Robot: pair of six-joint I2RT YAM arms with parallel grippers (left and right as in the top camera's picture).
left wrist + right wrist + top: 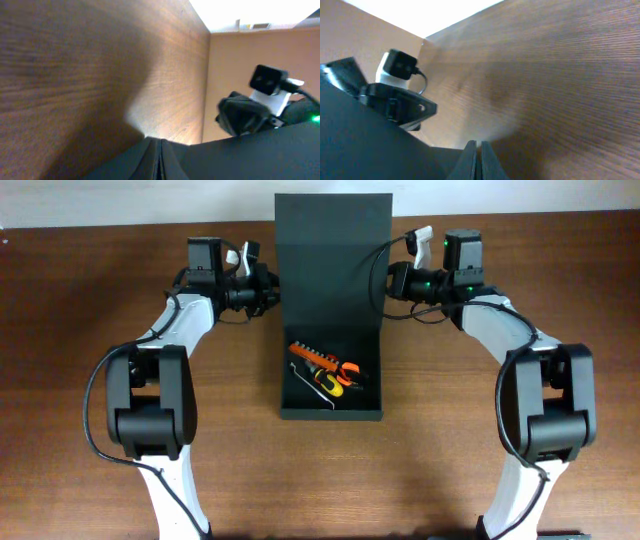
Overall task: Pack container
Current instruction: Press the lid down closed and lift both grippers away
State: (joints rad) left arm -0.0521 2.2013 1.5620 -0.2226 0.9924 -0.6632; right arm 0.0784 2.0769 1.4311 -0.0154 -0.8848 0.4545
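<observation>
The container [370, 408] is a dark green-black box in the middle of the table. Its flap lid [333, 230] is raised at the far end. Orange-handled hand tools [328, 370] lie inside. My left gripper [270, 293] is shut at the lid's left edge. My right gripper [393, 280] is shut at its right edge. In the left wrist view the shut fingers [160, 151] lie against the dark lid [250, 155], with the table on their other side. The right wrist view shows the same: shut fingers [478, 152] against the lid [360, 145]. Nothing shows between either pair of fingers.
The brown wooden table [100, 260] surrounds the box. Both arms reach in from the sides, their bases near the front edge. A pale wall runs along the table's far edge [120, 200]. Each wrist view shows the other arm across the lid.
</observation>
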